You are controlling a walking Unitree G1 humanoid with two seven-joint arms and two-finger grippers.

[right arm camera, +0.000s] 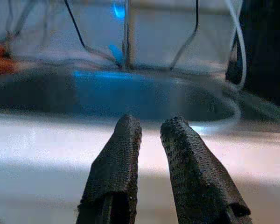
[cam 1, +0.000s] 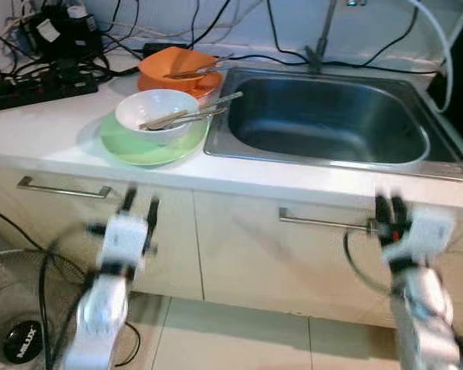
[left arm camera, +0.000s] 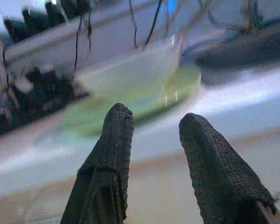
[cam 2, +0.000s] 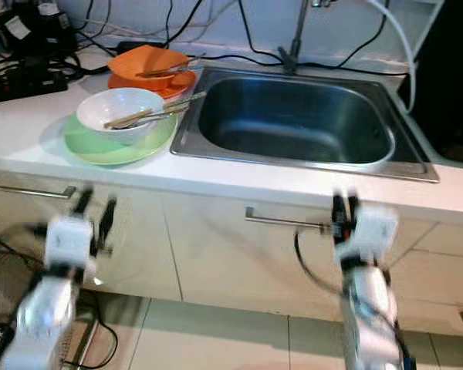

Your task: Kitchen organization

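Observation:
A white bowl [cam 1: 156, 108] holding long utensils [cam 1: 191, 116] sits on a green plate [cam 1: 131, 148] on the white counter, left of the steel sink [cam 1: 293, 92]. Behind it, an orange bowl [cam 1: 174, 65] with utensils rests on an orange plate. My left gripper [cam 1: 140, 203] is open and empty, in front of the cabinet below the green plate. The left wrist view shows the white bowl [left arm camera: 130, 70] beyond the left gripper [left arm camera: 154, 116]. My right gripper [cam 1: 390, 204] hangs below the sink's right end, its fingers [right arm camera: 128, 140] narrowly apart with nothing between them.
A faucet [cam 1: 320, 38] stands behind the sink. Black cables and a power strip [cam 1: 31, 89] crowd the counter's back left. Drawer handles [cam 1: 62, 187] [cam 1: 324, 223] run along the cabinet front. A fan [cam 1: 19, 335] stands on the floor at lower left.

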